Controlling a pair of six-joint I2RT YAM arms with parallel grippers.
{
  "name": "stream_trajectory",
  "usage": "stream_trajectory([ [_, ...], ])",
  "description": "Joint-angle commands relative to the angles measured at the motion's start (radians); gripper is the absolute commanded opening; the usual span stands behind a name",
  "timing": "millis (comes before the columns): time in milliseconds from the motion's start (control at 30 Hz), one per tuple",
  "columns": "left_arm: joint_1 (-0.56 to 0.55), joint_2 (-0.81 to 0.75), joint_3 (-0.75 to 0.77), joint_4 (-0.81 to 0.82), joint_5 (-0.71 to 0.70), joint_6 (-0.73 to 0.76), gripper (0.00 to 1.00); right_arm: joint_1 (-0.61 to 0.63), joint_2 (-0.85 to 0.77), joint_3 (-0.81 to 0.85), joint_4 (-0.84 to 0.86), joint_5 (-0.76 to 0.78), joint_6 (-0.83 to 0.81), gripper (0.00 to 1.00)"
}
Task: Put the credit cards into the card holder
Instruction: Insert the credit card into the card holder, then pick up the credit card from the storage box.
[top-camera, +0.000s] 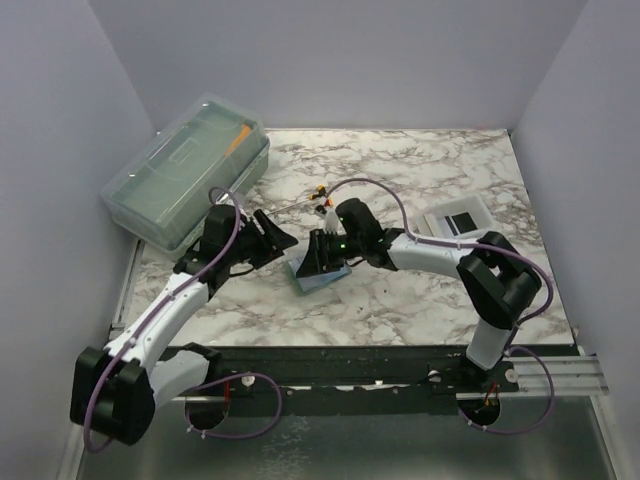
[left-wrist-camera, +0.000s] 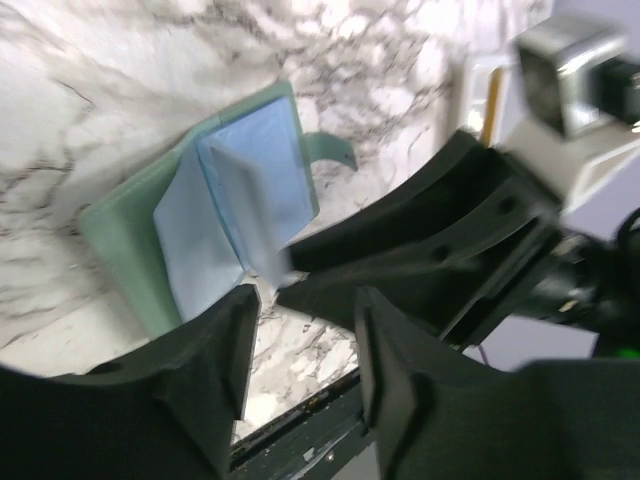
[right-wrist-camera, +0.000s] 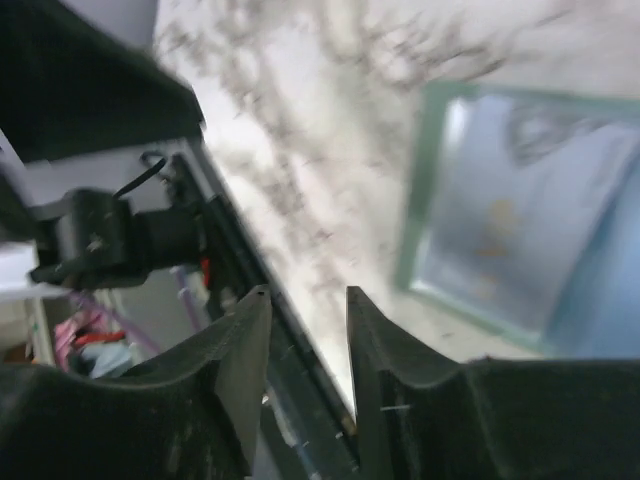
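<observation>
The green card holder (top-camera: 322, 278) lies open on the marble table, its clear bluish pockets facing up. It also shows in the left wrist view (left-wrist-camera: 120, 235) and the right wrist view (right-wrist-camera: 418, 200). A pale card (left-wrist-camera: 250, 205) stands tilted up out of the pockets, its near end at the tips of my right gripper. My right gripper (top-camera: 318, 260) hovers over the holder; in its own view (right-wrist-camera: 307, 298) it is open and empty. My left gripper (top-camera: 282, 240) is just left of the holder, open and empty (left-wrist-camera: 305, 320). A card with a dark stripe (top-camera: 462, 222) lies in the white tray.
A white shallow tray (top-camera: 440, 226) sits at the right of the table. A big translucent lidded box (top-camera: 185, 172) stands at the back left. The table's dark front rail (top-camera: 330, 360) runs close below the holder.
</observation>
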Motion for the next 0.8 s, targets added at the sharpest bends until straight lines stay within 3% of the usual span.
stream_trajectory([
  [0, 0.021, -0.115, 0.112, -0.219, -0.075, 0.087, 0.67, 0.012, -0.122, -0.014, 0.013, -0.045, 0.031, 0.46],
  [100, 0.022, -0.096, 0.185, -0.236, -0.007, 0.11, 0.83, -0.045, -0.264, 0.054, -0.333, 0.202, -0.14, 0.57],
  [200, 0.021, -0.037, 0.249, -0.234, 0.06, 0.131, 0.92, -0.187, -0.37, 0.121, -0.586, 0.36, -0.279, 0.6],
  [333, 0.019, 0.068, 0.335, -0.233, 0.144, 0.183, 0.96, -0.266, -0.451, 0.167, -0.804, 0.774, -0.451, 0.67],
  [433, 0.014, 0.139, 0.384, -0.235, 0.195, 0.217, 0.99, -0.332, -0.479, 0.16, -0.868, 0.933, -0.531, 0.72],
  [567, -0.01, 0.225, 0.443, -0.251, 0.261, 0.276, 0.99, -0.44, -0.499, 0.148, -0.851, 0.857, -0.587, 0.73],
  [633, -0.018, 0.27, 0.466, -0.269, 0.299, 0.305, 0.99, -0.474, -0.488, 0.134, -0.844, 0.816, -0.595, 0.88],
  [767, -0.025, 0.303, 0.481, -0.291, 0.32, 0.378, 0.99, -0.62, -0.452, 0.108, -0.828, 0.527, -0.592, 0.95],
])
